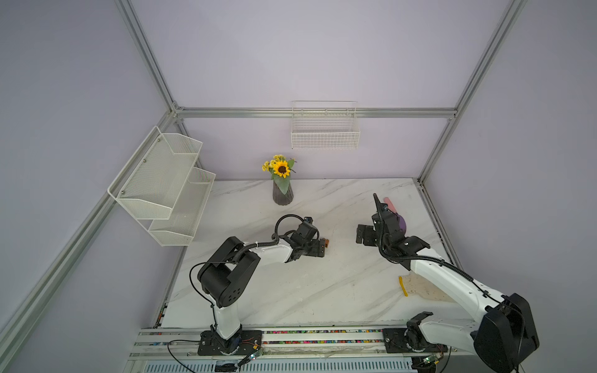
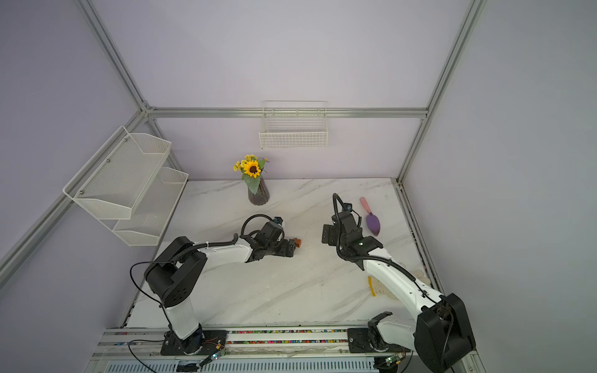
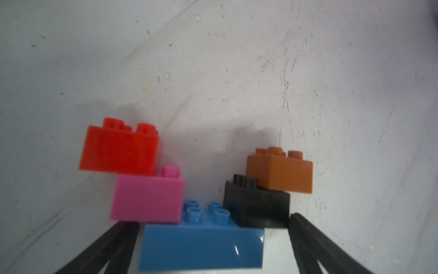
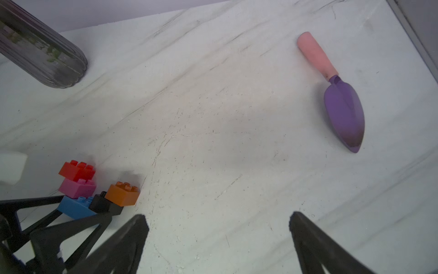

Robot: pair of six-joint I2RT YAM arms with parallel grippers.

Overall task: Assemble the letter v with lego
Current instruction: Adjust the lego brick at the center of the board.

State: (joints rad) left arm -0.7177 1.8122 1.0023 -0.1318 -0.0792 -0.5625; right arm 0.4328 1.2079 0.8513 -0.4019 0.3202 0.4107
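Low left gripper (image 3: 212, 221) gapes astride the lego V (image 3: 201, 246); right gripper (image 4: 218, 215) hovers open, empty; trowel (image 4: 343, 111) near the right edge of the counter (image 4: 213, 106).

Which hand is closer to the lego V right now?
Left. The left hand is open and straddles the blue base of the lego V. The right hand is open too, off to the side and not touching it.
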